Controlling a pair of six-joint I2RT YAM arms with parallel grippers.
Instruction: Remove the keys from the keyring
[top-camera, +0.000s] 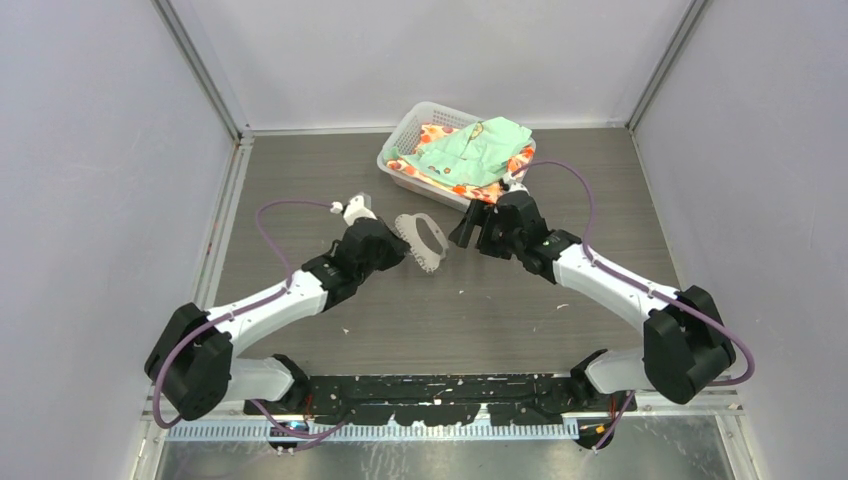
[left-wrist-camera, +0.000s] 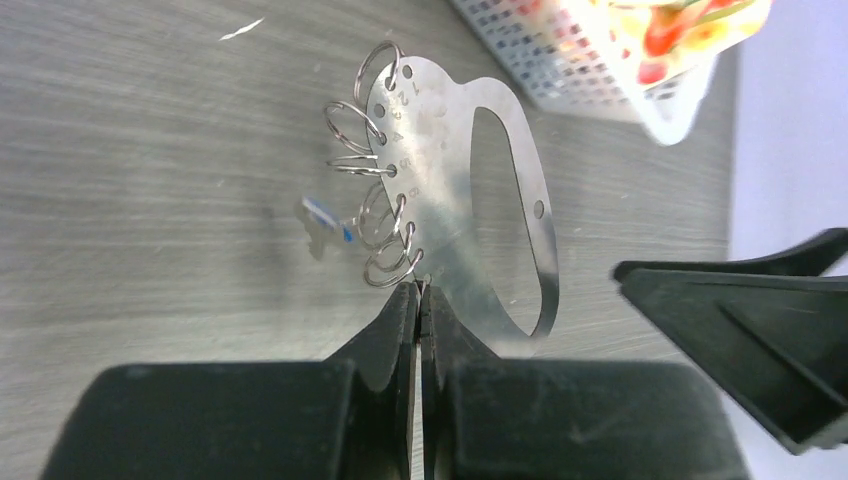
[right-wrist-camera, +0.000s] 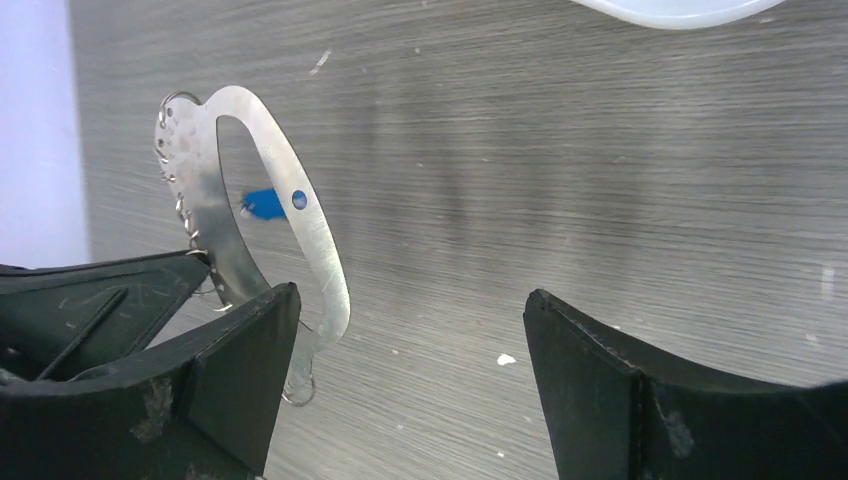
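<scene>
The keyring (left-wrist-camera: 440, 190) is a silvery oval plate loop with several wire rings (left-wrist-camera: 372, 160) along one side, held upright above the table. My left gripper (left-wrist-camera: 420, 292) is shut on its ringed edge. In the top view the keyring (top-camera: 428, 243) stands between my left gripper (top-camera: 403, 248) and my right gripper (top-camera: 468, 232). My right gripper (right-wrist-camera: 410, 300) is open, its left finger (right-wrist-camera: 240, 370) close beside the plate's thin side (right-wrist-camera: 312, 240). A key with a blue head (right-wrist-camera: 265, 203) shows behind the plate, blurred in the left wrist view (left-wrist-camera: 322, 222). I cannot tell whether it hangs on a ring. Other keys are not visible.
A white mesh basket (top-camera: 398, 165) holding green and orange-patterned cloth (top-camera: 470, 150) stands at the back, just behind my right gripper. Pale specks of debris (right-wrist-camera: 506, 359) lie on the grey table. Grey walls close in both sides.
</scene>
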